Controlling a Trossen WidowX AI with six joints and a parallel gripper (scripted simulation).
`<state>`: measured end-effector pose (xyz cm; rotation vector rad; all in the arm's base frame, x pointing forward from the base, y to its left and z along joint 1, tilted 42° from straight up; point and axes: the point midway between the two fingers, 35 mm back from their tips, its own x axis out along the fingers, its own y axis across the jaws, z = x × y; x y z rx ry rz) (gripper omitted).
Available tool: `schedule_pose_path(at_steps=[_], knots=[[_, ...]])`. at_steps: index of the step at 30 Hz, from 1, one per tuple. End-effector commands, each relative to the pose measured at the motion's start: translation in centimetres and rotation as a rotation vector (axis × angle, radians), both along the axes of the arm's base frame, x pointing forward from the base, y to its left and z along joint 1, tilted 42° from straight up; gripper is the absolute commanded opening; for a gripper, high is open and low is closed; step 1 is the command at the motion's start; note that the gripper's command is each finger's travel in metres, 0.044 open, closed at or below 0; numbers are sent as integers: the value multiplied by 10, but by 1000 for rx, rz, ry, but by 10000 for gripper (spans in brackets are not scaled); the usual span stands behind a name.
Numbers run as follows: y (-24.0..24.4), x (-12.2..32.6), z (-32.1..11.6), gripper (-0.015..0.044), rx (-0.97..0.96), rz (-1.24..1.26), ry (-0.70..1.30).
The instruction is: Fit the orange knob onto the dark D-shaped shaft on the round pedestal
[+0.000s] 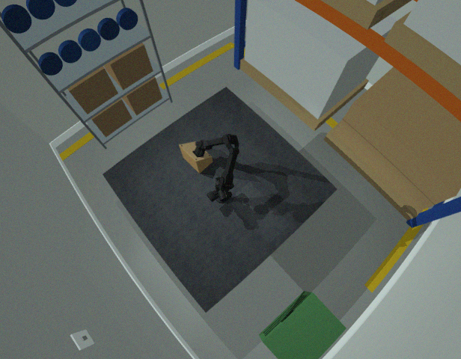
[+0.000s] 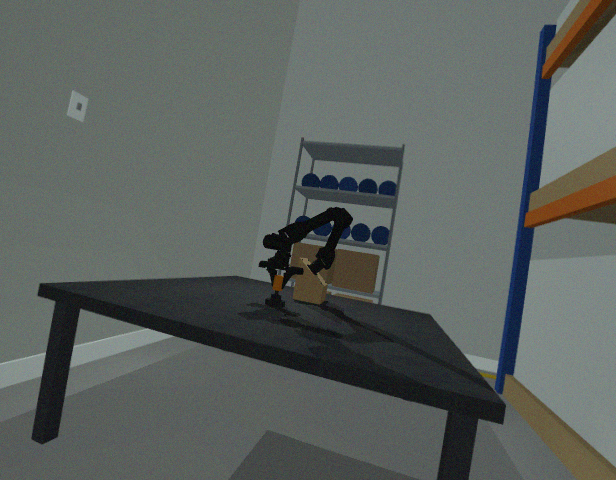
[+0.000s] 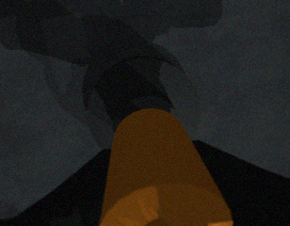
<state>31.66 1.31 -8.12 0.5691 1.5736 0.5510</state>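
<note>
Knob (image 2: 278, 282) (image 3: 156, 165), one, in one pincer (image 2: 278, 283) (image 3: 152, 153)

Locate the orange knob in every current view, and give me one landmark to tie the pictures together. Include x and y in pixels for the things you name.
Top: the knob can't be made out; the dark arm covers that spot.
Exterior: left of centre, below mid-height, in the pincer (image 2: 278, 283) above the pedestal (image 2: 274, 300).
Wrist: bottom centre, large, the orange knob (image 3: 159, 160).
Shared landmark: the dark table top (image 1: 165, 232) (image 2: 194, 304) (image 3: 249, 94).
</note>
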Motion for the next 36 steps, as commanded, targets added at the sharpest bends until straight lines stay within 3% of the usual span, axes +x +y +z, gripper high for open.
schedule_pose_path(at_steps=[1,36], knots=[[1,0,1,0,5,-3,-1],[-1,0,2,0,6,3,-6]])
